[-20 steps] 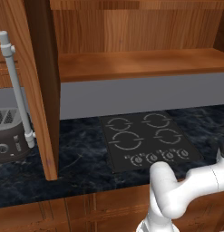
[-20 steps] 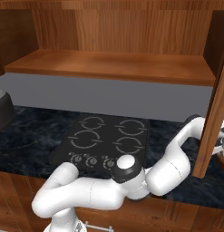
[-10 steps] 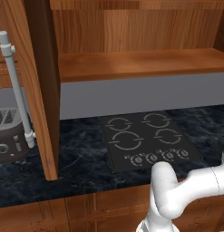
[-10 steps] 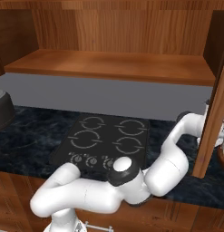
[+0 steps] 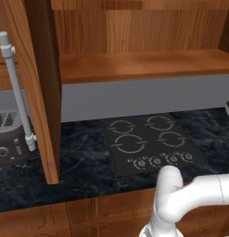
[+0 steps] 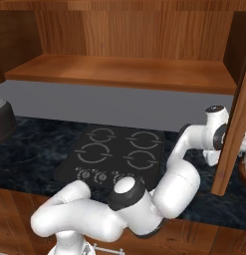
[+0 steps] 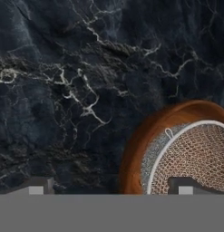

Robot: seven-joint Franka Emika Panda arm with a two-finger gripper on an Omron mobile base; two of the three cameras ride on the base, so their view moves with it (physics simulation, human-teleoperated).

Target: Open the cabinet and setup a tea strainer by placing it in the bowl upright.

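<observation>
We've got two base cams sitting behind the arm, left and right, both looking forward and down at the same cooktop and open cabinet shelf, while our hand cam stares close-up straight down at the dark marble counter and bowl.

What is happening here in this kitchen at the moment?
A white robot arm is working at a dark marble counter beside a black cooktop. The cabinet above stands open, its wooden shelf bare. In the hand view, the tea strainer sits mouth up inside a wooden bowl on the counter. The gripper is open just above it and holds nothing, so the strainer appears to be already placed. A toaster stands at the left.
</observation>
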